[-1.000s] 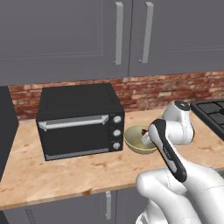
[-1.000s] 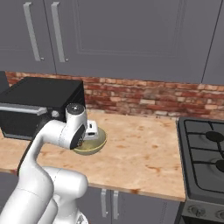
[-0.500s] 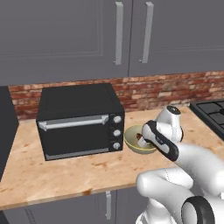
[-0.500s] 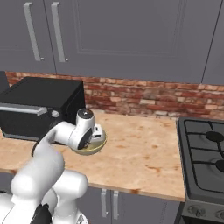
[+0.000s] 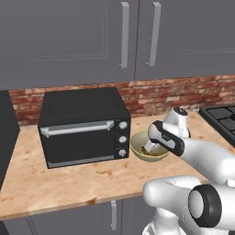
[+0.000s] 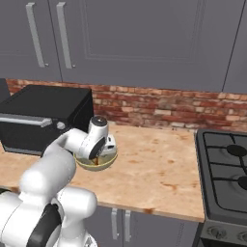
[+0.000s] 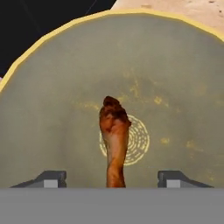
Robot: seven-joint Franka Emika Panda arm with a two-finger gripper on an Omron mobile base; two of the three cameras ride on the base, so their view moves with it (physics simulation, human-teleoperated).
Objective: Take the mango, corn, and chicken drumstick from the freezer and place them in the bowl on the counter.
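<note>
Right, from my station the gripper (image 7: 112,179) sits low over the bowl (image 7: 52,87), its two fingertips (image 7: 50,178) spread wide apart with a clear gap on either side of the chicken drumstick (image 7: 114,142). I see the drumstick standing between them without either tip touching it, its meaty end pointing away from the hand, over the pale spiral mark at the bowl's centre. In the left base view the gripper (image 5: 151,146) dips into the bowl (image 5: 137,149), where a bit of brown shows. That bowl sits on the counter (image 5: 69,179), just right of the black toaster oven (image 5: 82,126). In the right base view the hand covers much of the bowl (image 6: 103,164), and a gas hob (image 6: 226,169) lies well to the right. Farther back run a brick backsplash (image 6: 159,108) and grey wall cupboards (image 5: 69,36).
</note>
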